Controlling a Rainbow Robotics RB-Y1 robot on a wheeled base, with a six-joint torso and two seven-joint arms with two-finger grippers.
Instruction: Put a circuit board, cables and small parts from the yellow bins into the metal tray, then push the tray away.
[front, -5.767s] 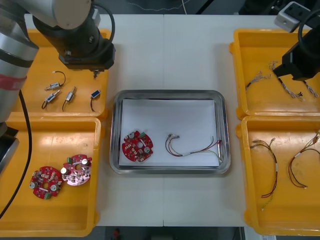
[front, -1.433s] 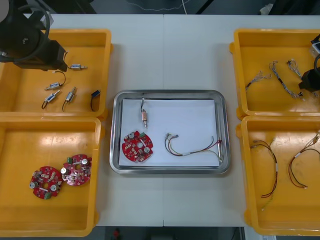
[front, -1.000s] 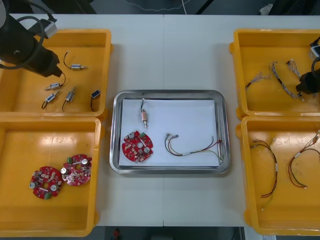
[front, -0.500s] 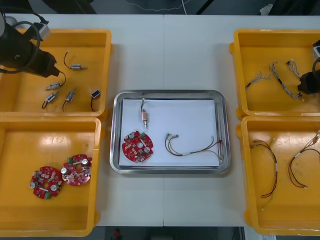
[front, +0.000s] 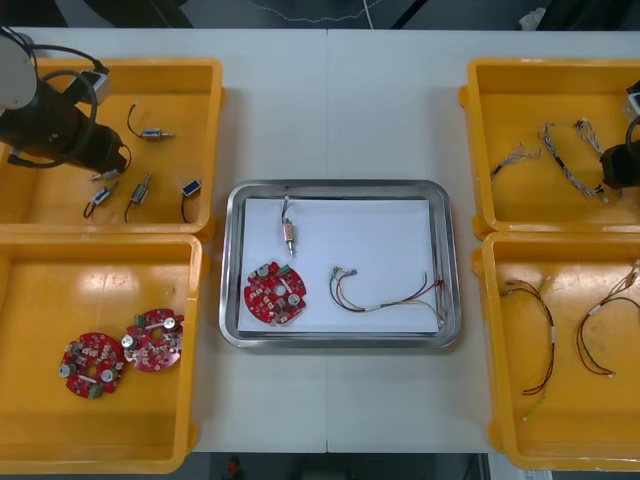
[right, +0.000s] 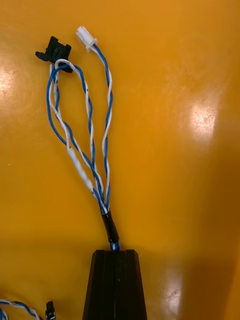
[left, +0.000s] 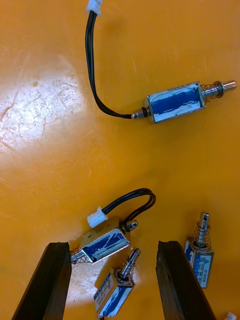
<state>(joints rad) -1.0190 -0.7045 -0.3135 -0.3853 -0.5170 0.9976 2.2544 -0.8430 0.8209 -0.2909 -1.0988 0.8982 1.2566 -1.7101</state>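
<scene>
Pinching the black-sleeved end of the blue and white cable (right: 92, 150), the right tool (right: 115, 252) has its two fingers pressed together on it, low over the floor of a yellow bin (right: 190, 75). I judge it takes this end so the loose strands can trail freely as it is moved within the bin. On the tray (front: 232, 260), a circuit board (front: 275, 293), a red and yellow cable (front: 385, 295) and a small metal part (front: 288, 232) already lie. The cable's long axis runs straight ahead from the tool tips, its white and black plugs farthest away. The left tool (left: 112, 245) is spread above a second bin (left: 50, 100). A blue-labelled metal part (left: 105, 241) lies slantwise between its fingers, its black wire curling ahead of them. It is probably the next pick.
</scene>
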